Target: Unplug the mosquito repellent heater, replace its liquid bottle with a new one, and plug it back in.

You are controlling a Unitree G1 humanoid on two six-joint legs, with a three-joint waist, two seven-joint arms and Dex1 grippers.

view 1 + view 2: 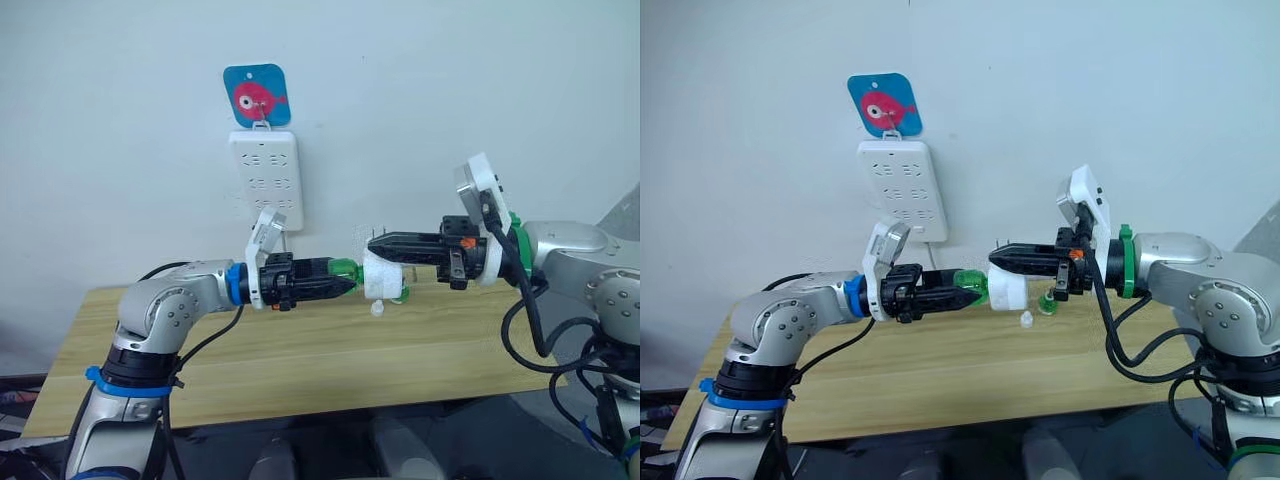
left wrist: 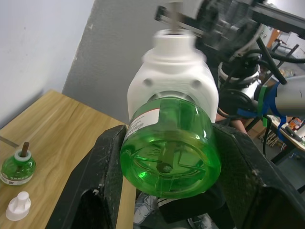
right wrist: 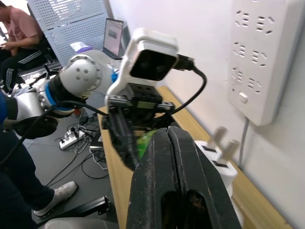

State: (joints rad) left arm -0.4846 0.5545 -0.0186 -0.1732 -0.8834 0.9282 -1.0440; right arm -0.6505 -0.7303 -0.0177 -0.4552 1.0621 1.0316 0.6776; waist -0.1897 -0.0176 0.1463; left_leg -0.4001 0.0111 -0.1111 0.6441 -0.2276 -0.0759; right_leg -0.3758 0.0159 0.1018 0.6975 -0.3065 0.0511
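The mosquito repellent heater, white and rounded with two prongs, is unplugged and held above the wooden table. The right gripper is shut and empty beside it; the left gripper grips the green liquid bottle seated in its base. Label text unreadable. A second green bottle and white cap stand on the table; the power strip hangs behind.

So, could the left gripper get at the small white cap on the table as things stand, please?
Probably not yet. The left gripper is shut on the green bottle, which sits in the heater. The cap lies uncovered on the table.
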